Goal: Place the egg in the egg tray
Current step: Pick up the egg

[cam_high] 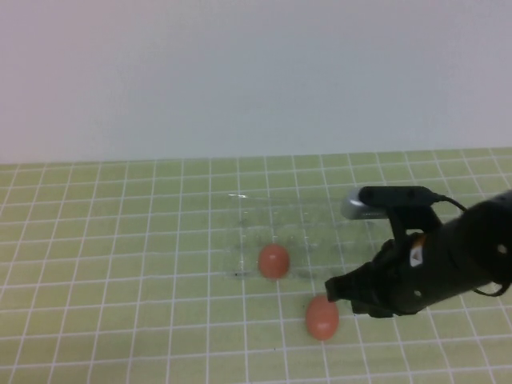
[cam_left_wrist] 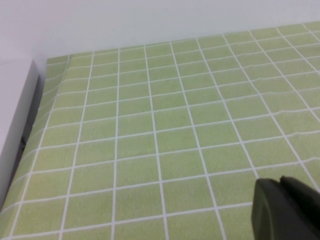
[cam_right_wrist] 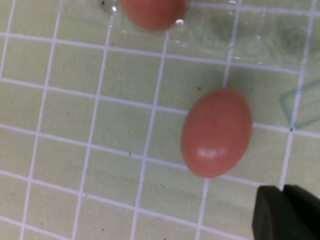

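Egg (cam_high: pixel 322 318) loose beside egg tray (cam_high: pixel 320 220), right gripper (cam_high: pixel 342 290) near, jaws unclear, left gripper (cam_left_wrist: pixel 285 210) apart.

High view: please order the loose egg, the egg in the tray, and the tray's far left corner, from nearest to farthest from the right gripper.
Right gripper, front right.
1. Loose egg, beside it.
2. Egg in the tray, left.
3. Egg tray's far left corner, farthest back.

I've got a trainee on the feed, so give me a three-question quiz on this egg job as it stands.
1. True or false: one egg already sits in the clear egg tray.
2. Which gripper is beside the loose egg? A left B right
3. What does the loose egg rest on?

Key:
1. True.
2. B: the right gripper is beside it; the left gripper shows only in its own wrist view, over bare mat.
3. The green grid mat.
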